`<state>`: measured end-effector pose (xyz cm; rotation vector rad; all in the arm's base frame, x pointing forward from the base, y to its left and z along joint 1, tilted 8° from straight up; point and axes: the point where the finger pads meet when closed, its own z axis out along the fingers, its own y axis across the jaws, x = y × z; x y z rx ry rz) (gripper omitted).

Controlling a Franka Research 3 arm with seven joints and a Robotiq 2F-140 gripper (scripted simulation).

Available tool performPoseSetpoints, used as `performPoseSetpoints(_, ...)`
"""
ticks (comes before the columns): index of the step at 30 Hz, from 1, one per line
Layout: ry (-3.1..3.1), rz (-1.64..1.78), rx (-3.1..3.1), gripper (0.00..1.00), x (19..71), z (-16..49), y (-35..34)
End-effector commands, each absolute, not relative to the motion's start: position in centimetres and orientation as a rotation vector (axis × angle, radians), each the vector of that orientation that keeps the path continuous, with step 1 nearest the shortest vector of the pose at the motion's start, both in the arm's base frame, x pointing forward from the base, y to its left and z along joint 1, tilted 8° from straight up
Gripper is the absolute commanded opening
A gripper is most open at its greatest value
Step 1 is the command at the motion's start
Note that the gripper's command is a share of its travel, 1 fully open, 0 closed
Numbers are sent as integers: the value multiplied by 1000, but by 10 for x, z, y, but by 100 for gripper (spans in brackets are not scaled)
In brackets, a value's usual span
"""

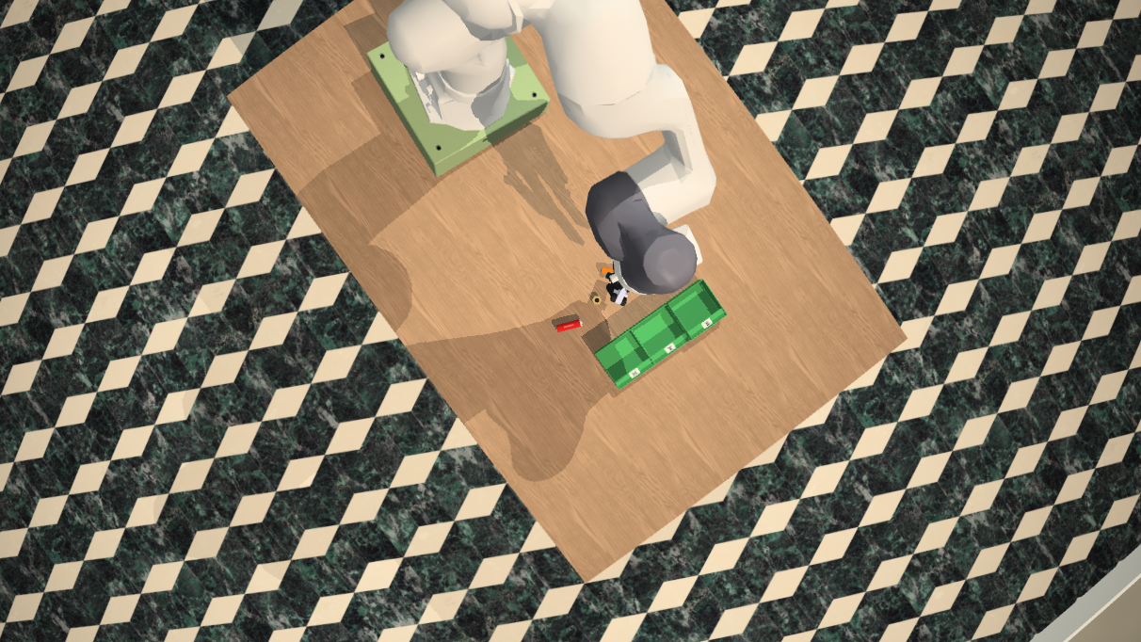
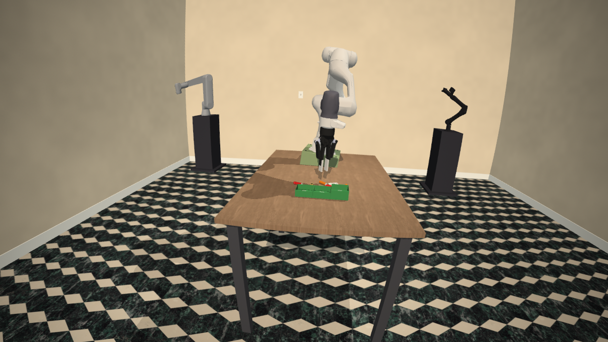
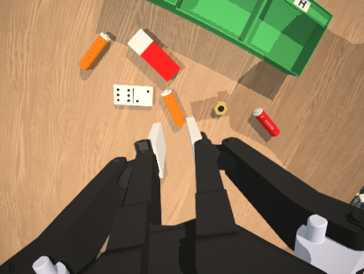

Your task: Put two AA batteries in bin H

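An orange battery (image 3: 173, 108) (image 2: 322, 182) lies just ahead of the fingertips in the wrist view. A second orange battery (image 3: 93, 52) lies farther left, and a red battery (image 3: 267, 122) (image 1: 568, 326) (image 2: 297, 183) lies to the right. The bin marked H (image 3: 314, 48) is the right-hand compartment of the green row in the wrist view and looks empty. My gripper (image 3: 175, 132) (image 2: 323, 170) is slightly open, with nothing between its fingers, above the table and beside the bins. The arm hides much of the group in the top view.
A red and white block (image 3: 160, 60) lies between the second orange battery and the bins. A white domino (image 3: 133, 95) lies left of the near battery, and a brass nut (image 3: 220, 108) right of it. The other two green compartments (image 1: 653, 329) adjoin bin H.
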<state>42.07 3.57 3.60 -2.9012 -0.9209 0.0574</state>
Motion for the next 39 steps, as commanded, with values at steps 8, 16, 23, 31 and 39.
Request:
performPoseSetpoints(8,-1235,-83,-2759,17,430,37,38)
performPoseSetpoints(16,-1252,-90,-2750,17,429,37,38)
performPoseSetpoints(23,-1252,-90,-2750,17,427,37,38)
performPoseSetpoints(31,-1252,-90,-2750,17,426,37,38)
performPoseSetpoints(39,-1252,-90,-2750,17,426,37,38)
